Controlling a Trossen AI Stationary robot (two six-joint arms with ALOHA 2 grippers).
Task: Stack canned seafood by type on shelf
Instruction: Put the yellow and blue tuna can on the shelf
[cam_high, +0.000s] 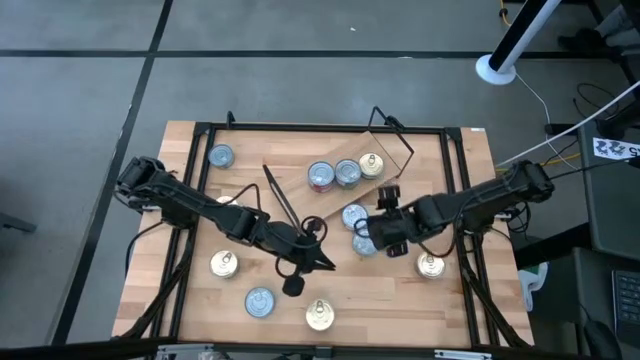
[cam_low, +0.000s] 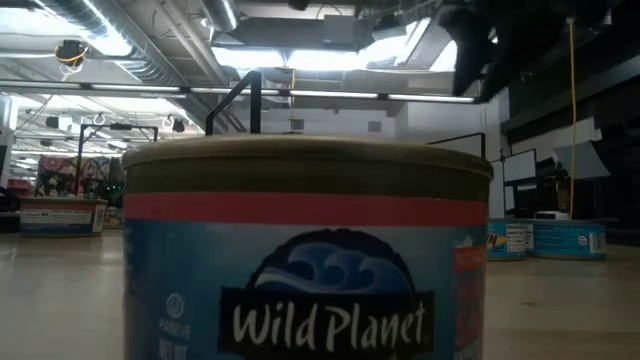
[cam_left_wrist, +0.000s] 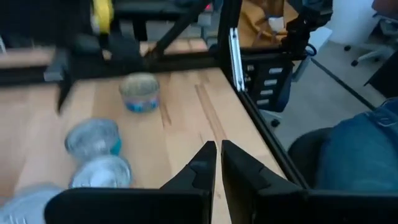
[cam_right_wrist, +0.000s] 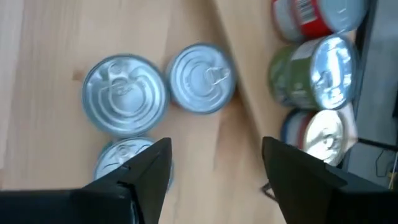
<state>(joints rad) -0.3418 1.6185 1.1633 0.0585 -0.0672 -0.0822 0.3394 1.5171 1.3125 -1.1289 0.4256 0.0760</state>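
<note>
Wooden table (cam_high: 400, 295), grey floor around. Nearest tin (cam_low: 305, 250) reads "Wild Planet". Right claw (cam_right_wrist: 214, 165) spread beside tins; left claw (cam_left_wrist: 217, 155) pressed together.

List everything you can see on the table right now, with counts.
shelf: one, light wood with black wire legs, askew at far centre.
tins on shelf: three, red-labelled, green-labelled and gold-topped, in a row.
silver-topped tins: five on the table; three by the right gripper, one far left, one near edge.
gold tins: four on the table; two at left, near edge, right.
table: one, light wood, black frame.
left gripper: shut, empty, over table centre.
right gripper: open, above the silver cluster.
</note>
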